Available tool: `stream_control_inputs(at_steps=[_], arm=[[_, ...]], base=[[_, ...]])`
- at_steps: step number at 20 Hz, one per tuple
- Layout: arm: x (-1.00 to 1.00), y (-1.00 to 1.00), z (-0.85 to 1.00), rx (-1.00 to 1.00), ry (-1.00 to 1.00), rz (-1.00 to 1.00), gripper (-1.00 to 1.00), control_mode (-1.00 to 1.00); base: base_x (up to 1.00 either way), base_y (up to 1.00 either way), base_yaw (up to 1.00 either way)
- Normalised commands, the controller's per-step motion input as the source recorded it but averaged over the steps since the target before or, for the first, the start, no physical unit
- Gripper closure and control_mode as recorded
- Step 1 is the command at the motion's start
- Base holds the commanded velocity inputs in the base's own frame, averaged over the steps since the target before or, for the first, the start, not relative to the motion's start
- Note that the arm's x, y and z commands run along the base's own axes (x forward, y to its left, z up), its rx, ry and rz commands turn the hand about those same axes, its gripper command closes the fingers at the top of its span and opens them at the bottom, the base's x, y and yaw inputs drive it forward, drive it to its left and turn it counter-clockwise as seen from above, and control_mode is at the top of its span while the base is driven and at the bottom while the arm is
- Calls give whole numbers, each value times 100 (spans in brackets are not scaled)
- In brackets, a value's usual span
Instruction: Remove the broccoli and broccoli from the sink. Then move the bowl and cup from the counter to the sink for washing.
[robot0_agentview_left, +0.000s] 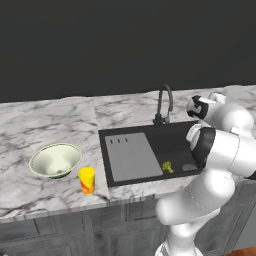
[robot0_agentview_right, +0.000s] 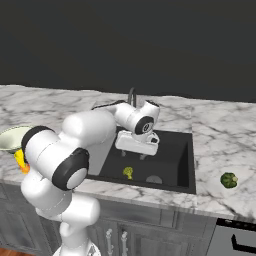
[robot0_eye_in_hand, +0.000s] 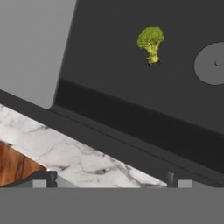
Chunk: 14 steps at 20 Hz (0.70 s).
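Gripper (robot0_agentview_right: 136, 156) released above sink (robot0_agentview_right: 182, 175), yellowish-green broccoli (robot0_eye_in_hand: 151, 43) lying stem toward front wall

Counter (robot0_agentview_left: 45, 125): bowl (robot0_agentview_left: 55, 160), cup (robot0_agentview_left: 87, 180), broccoli (robot0_agentview_right: 229, 180).

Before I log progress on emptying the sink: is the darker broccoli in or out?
Out. The darker broccoli lies on the counter right of the sink.

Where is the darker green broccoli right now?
The darker broccoli lies on the counter to the right of the sink in the right base view, out of the basin.
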Motion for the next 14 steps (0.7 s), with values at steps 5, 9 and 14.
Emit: stream_control_inputs(at_steps=[5, 9, 14], arm=[[4, 11, -10, 0, 0, 0, -100, -100], [11, 13, -10, 3, 0, 0, -100, -100], [17, 12, -11, 0, 0, 0, -100, -100]], base=[[0, 0, 0], [0, 0, 0], [0, 0, 0]])
